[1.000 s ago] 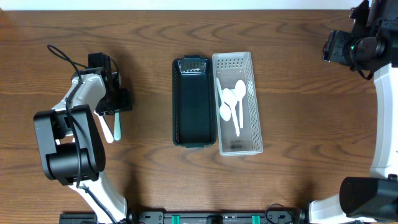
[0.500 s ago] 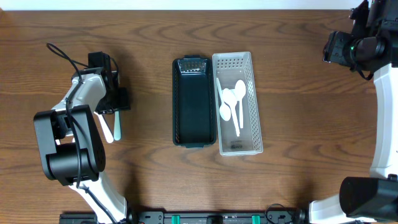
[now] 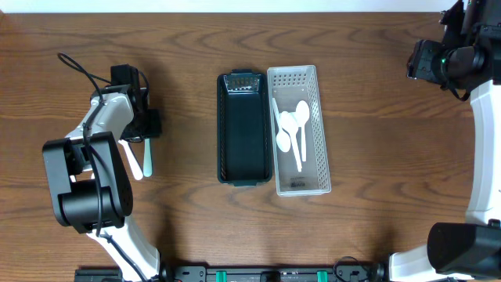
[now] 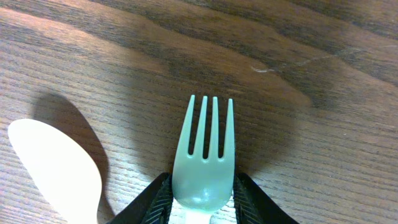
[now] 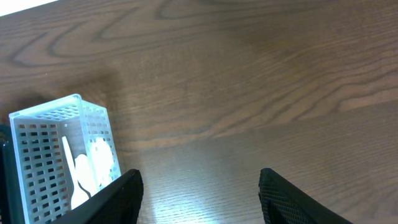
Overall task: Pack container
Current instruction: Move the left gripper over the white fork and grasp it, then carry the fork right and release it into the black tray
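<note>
My left gripper [image 3: 146, 129] [image 4: 203, 208] is closing on the neck of a pale green plastic fork [image 4: 205, 158], low over the wood at the table's left. The fork's tines point away from the jaws, and part of it shows below the gripper in the overhead view [image 3: 148, 160]. A white plastic spoon [image 4: 59, 171] [image 3: 135, 164] lies on the table just beside the fork. A black oblong container [image 3: 244, 129] stands at the middle, empty. My right gripper [image 5: 199, 193] [image 3: 419, 59] is open and empty, high at the far right.
A white perforated basket [image 3: 313, 168] [image 5: 37, 140] stands against the black container's right side and holds several white spoons [image 3: 291, 129]. A black cable [image 3: 78, 70] loops behind the left arm.
My left gripper has barely moved over the fork. The right arm and both containers have not moved.
</note>
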You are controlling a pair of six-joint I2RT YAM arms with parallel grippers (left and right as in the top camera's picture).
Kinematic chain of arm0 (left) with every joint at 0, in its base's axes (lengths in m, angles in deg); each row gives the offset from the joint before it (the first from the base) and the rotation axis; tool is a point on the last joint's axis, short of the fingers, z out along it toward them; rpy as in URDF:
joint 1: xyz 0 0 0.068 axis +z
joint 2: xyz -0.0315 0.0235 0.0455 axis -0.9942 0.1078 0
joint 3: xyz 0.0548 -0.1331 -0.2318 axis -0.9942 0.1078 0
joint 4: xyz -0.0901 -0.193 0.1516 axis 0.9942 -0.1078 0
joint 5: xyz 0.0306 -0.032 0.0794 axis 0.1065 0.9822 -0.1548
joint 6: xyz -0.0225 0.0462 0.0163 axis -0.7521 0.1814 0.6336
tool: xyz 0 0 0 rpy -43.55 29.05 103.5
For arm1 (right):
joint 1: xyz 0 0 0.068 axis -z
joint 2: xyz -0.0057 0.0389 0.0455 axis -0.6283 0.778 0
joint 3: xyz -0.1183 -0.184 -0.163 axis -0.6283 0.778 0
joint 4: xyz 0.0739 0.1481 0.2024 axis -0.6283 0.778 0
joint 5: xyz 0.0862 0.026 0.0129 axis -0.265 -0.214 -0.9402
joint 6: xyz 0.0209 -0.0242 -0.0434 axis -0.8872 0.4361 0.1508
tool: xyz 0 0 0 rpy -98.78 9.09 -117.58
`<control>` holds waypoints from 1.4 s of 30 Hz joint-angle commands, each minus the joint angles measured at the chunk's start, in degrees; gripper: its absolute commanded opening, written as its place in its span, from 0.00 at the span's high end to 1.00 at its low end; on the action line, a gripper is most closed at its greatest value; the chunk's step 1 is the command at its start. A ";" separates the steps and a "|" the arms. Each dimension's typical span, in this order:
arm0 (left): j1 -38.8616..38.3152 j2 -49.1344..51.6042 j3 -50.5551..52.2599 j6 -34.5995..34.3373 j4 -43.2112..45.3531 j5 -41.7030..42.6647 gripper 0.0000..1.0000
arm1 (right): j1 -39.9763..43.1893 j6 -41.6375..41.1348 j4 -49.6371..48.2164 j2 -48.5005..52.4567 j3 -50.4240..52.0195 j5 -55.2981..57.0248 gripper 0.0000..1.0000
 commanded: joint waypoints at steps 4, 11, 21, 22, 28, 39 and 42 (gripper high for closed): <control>0.20 1.84 0.66 0.04 -0.31 -2.16 0.72 | 0.31 0.85 0.13 0.11 0.15 0.37 0.37; 0.20 0.48 0.26 0.04 -0.42 -2.16 0.80 | 0.31 0.85 0.09 0.11 0.13 0.37 0.37; -4.74 -11.21 -9.11 -3.58 -12.90 -2.14 0.91 | 1.25 0.85 -0.83 0.07 0.13 0.35 0.37; -5.97 -12.61 -10.71 -3.96 -14.91 -2.16 0.92 | 1.31 0.85 -0.83 0.07 0.13 0.35 0.37; -16.85 -19.85 -20.35 -10.60 -22.12 -2.12 0.92 | 1.33 0.85 -0.83 0.07 0.13 0.35 0.37; -32.37 -14.67 -23.54 -24.41 -16.83 -2.10 0.94 | 1.33 0.85 -0.15 0.07 0.13 0.33 0.36; -33.03 -9.20 -23.54 -24.46 -16.87 -2.03 0.94 | 1.33 0.85 0.02 0.07 0.13 0.33 0.36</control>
